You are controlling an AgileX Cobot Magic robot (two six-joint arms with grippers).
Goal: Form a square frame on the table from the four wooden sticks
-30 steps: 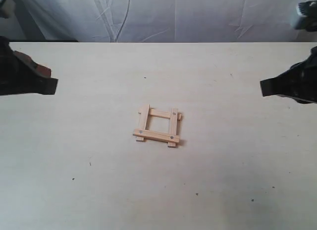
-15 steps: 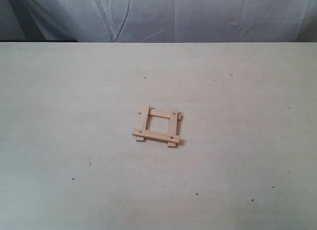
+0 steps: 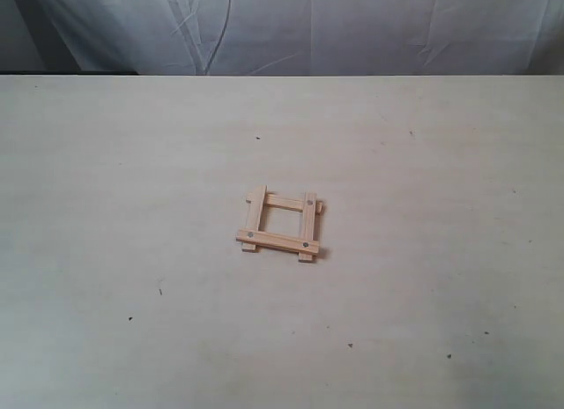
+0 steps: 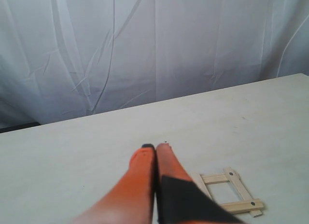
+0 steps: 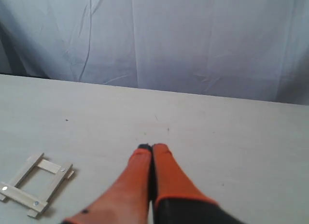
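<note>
Now square frame (image 3: 278, 241) flat on table (image 3: 132, 162); left gripper (image 4: 155, 147), right gripper (image 5: 151, 147) both pressed together, empty.

My left gripper (image 4: 155, 147) is closed. Its two orange fingers (image 4: 141, 172) lie pressed together along their whole length, with only a thin dark line between them, and the small dark tips meet. A black part (image 4: 186, 202) covers the base of one finger. My right gripper (image 5: 152, 147) has the same pose: its orange fingers (image 5: 170, 172) are also pressed side by side, tips touching, and a dark part shows at their base. Both grippers point forward and a little downward. They hang free and hold nothing between the fingers. My arms and wrists themselves I cannot see in any view.
</note>
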